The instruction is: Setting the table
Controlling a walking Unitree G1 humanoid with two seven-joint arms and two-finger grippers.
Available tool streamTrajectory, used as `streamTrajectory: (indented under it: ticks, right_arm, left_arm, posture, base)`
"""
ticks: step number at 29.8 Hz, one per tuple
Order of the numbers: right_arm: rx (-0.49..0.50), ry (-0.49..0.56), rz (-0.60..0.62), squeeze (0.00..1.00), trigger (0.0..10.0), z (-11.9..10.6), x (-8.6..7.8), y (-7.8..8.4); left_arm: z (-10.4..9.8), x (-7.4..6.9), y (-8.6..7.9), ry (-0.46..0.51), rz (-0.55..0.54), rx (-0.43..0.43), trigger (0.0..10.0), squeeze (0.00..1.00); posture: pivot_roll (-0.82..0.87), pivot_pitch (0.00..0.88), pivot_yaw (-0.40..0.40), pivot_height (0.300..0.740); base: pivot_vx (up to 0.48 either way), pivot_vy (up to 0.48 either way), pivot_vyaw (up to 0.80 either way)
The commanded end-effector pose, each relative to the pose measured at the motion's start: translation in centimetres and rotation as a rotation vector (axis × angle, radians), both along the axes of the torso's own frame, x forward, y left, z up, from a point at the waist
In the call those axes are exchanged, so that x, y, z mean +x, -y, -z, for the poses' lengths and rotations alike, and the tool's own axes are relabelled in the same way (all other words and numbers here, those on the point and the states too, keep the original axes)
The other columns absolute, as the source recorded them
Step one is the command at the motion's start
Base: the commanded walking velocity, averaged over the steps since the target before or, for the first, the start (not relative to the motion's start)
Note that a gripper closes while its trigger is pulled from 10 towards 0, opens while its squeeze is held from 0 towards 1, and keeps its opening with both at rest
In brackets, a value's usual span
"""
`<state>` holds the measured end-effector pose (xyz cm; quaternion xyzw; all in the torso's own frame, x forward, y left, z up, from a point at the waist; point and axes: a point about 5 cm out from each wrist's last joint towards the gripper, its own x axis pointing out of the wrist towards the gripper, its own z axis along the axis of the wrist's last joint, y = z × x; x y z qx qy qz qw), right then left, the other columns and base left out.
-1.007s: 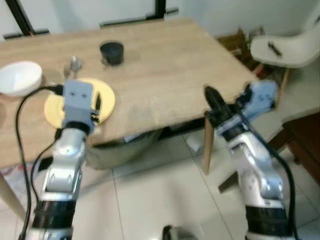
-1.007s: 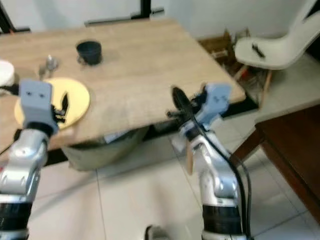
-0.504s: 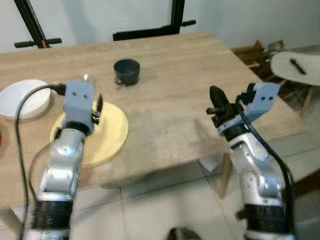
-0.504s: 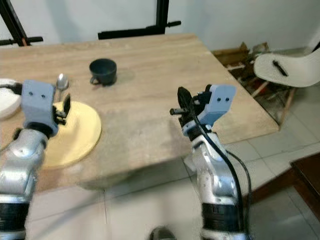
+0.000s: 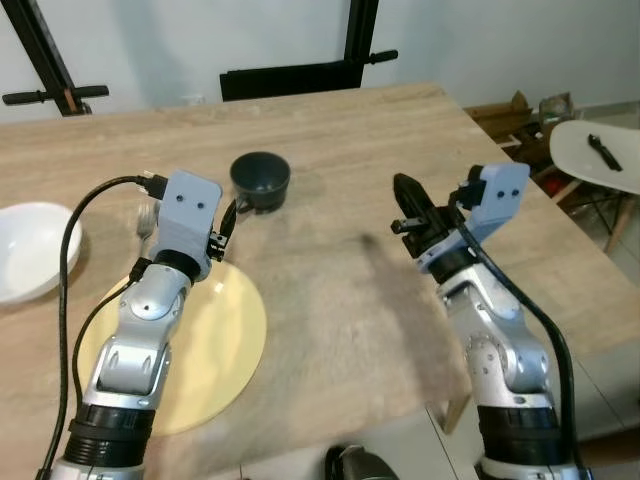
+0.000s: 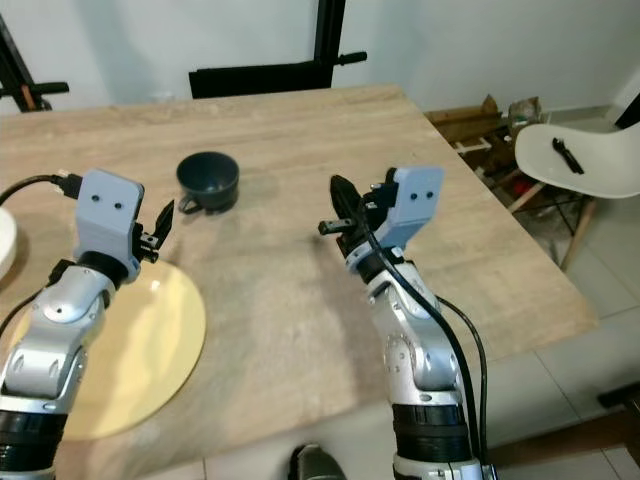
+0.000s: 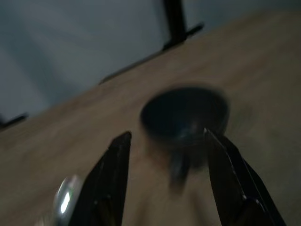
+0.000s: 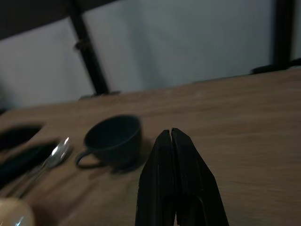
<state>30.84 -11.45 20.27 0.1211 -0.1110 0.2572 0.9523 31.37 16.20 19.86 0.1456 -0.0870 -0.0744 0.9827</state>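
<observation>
Sitting on the wooden table point(image 5: 330, 130), the dark cup point(image 5: 260, 180) is at 12 o'clock from the yellow plate point(image 5: 215, 350). The left gripper point(image 7: 164, 188), fingers spread, points at it. The right gripper point(image 6: 335, 205), fingers pressed together, hangs at 3 o'clock.

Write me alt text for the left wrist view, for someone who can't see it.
The left gripper, its two black fingers spread open, points at a dark cup standing on a wooden table, the cup blurred. A shiny spoon lies on the table beside one finger, and a pale wall with a black stand rises behind.
</observation>
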Motion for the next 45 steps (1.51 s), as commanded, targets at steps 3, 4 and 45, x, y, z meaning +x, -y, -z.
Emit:
streamTrajectory:
  ticks: [3, 4, 45]
  right_arm:
    - [0.001, 0.002, -0.083, 0.00, 10.0, -0.1, -0.3, -1.6]
    - [-0.001, 0.004, -0.085, 0.00, 10.0, -0.1, -0.3, -1.7]
    - [0.029, 0.017, 0.036, 0.00, 10.0, -0.8, -0.7, -0.7]
  left_arm:
    - [0.0, -0.2, -1.0, -0.004, -0.004, -0.025, 10.0, 0.00]
    - [0.0, -0.2, -1.1, -0.006, -0.004, -0.034, 10.0, 0.00]
    - [-2.7, 8.0, 4.1, -0.057, 0.228, 0.078, 10.0, 0.00]
  posture:
    - [-0.11, 0.039, 0.033, 0.740]
    - [-0.11, 0.039, 0.033, 0.740]
    - [-0.11, 0.147, 0.072, 0.740]
  base:
    - [0.000, 0.000, 0.00]
    - [0.000, 0.000, 0.00]
    - [0.000, 0.000, 0.00]
